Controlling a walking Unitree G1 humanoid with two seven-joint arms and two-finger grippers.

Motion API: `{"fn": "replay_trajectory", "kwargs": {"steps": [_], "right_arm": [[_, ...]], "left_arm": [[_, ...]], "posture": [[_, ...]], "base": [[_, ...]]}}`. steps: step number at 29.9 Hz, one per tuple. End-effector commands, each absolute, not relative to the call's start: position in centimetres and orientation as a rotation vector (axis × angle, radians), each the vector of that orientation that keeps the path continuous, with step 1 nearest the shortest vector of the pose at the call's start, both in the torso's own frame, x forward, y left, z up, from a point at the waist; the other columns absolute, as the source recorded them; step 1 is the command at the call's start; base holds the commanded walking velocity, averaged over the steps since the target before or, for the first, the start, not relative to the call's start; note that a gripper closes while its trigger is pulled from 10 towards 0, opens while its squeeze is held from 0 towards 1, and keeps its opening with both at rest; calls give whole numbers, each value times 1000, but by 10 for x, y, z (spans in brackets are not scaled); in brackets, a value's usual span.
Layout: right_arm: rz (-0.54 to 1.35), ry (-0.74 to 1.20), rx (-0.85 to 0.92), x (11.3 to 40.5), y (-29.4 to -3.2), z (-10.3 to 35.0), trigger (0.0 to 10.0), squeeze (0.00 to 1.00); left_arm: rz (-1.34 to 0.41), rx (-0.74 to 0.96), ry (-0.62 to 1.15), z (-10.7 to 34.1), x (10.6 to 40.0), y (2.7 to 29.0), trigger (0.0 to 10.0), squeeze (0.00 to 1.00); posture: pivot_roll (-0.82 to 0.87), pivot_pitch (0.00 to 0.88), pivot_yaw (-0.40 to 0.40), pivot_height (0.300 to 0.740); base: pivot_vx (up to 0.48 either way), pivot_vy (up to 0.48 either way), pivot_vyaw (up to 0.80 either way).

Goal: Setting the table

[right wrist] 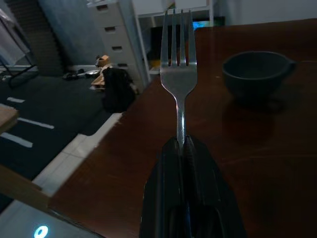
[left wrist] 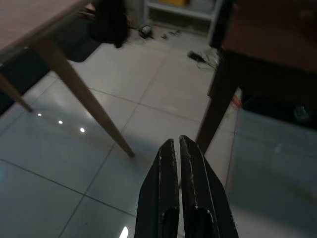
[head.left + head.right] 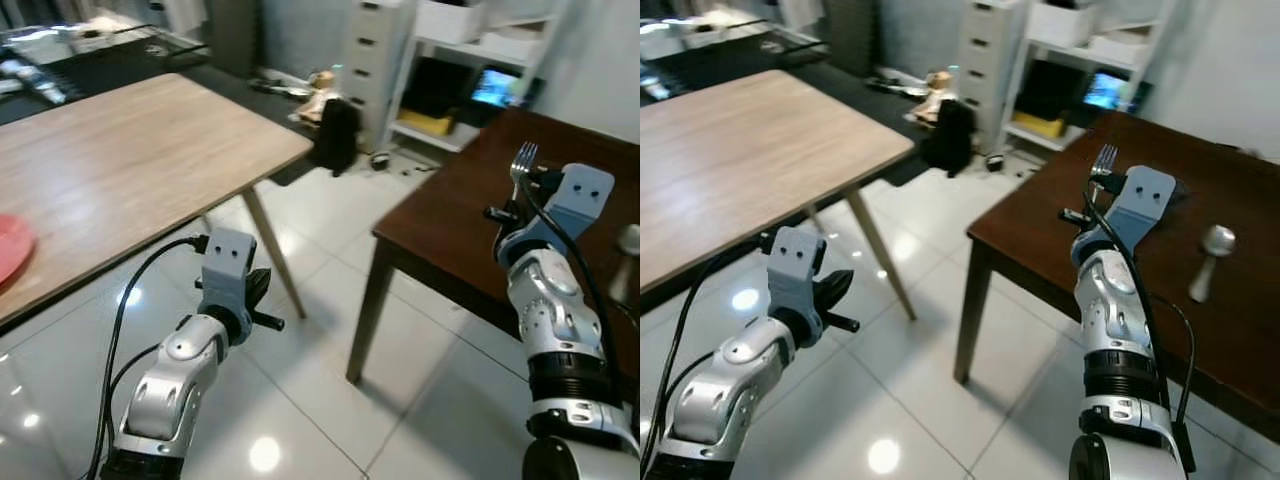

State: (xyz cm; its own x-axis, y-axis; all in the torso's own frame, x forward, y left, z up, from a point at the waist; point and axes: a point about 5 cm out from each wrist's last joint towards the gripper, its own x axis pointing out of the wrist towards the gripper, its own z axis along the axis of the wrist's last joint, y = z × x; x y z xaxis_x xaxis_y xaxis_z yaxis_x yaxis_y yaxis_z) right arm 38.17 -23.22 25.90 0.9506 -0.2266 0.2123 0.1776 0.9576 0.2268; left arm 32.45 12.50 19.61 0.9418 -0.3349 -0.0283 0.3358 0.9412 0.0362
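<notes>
Fork (image 1: 178,64) sits clamped between my right gripper's (image 1: 182,144) two black fingers, pinched low on the handle so the tines stand clear and point ahead over the dark table (image 3: 450,215). I judge that grip keeps the head free to be laid flat without the fingers touching the wood. Out past the tines, a dark cup (image 1: 255,74) stands on the same table, well apart from the fork. A silvery spoon lies farther along that table.

My left gripper (image 2: 181,153) has its fingers pressed together on nothing, hanging low over the white tiled floor (image 3: 300,390) in the gap between the two tables, out of the way. Beside it, the light wooden table (image 3: 130,150) carries a red plate (image 3: 12,248) at its near edge, which I take as the likely place setting.
</notes>
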Motion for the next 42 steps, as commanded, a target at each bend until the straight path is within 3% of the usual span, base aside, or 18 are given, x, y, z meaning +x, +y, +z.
{"fn": "replay_trajectory", "kwargs": {"steps": [1,9,21,27,33,42], "right_arm": [[-175,-247,140,378,-227,255,10000,0],[-53,-235,-12,347,-207,246,10000,0],[-83,-107,-85,329,-216,233,10000,0],[-99,-89,-21,332,-217,231,10000,0],[-20,-78,28,339,-200,233,10000,0],[127,-75,112,348,-170,237,10000,0]], "left_arm": [[-387,36,36,193,324,125,10000,0],[-516,49,17,207,324,126,10000,0],[-909,110,-5,222,306,122,10000,0],[-863,174,-22,224,314,131,10000,0],[-782,183,-31,225,320,136,10000,0],[-663,104,-19,219,325,138,10000,0]], "posture": [[-13,123,87,740],[-20,112,88,740],[-41,108,85,740],[-42,108,81,740],[-41,109,78,740],[-38,112,75,740]], "base": [[0,0,-800],[0,0,-795],[0,0,-797],[0,0,-800],[0,0,-800],[0,0,0]]}}
